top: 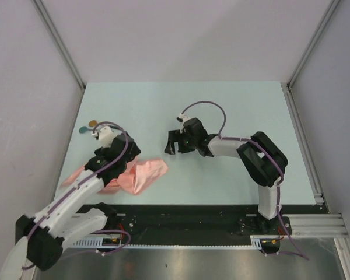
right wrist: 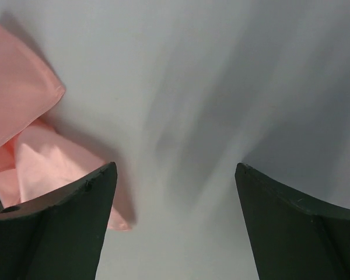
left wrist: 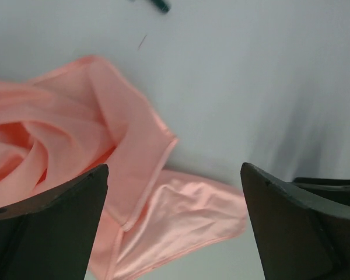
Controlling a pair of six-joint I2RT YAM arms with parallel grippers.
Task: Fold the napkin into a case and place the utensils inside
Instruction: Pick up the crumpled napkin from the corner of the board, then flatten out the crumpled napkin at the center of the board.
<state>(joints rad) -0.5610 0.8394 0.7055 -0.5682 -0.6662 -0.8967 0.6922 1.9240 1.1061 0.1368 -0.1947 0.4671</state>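
The salmon-pink napkin (top: pixel 141 175) lies crumpled on the table near the front left, partly under my left arm. My left gripper (top: pixel 127 165) hovers over it, open; in the left wrist view the napkin's folds (left wrist: pixel 134 169) and a hemmed corner lie between and below the dark fingers (left wrist: pixel 52 227), and my left gripper (left wrist: pixel 174 181) holds nothing. The utensils (top: pixel 88 125), two small spoons, lie at the far left, their bowls and part of a handle showing around the left wrist. My right gripper (top: pixel 175 142) is open above bare table, right of the napkin (right wrist: pixel 23 122), and this gripper (right wrist: pixel 175 181) is empty.
The pale table (top: pixel 233 116) is bounded by grey walls at the back and sides, with a metal rail (top: pixel 303 140) along its right edge. A small dark object (left wrist: pixel 158 5) shows at the top edge of the left wrist view; what it is I cannot tell.
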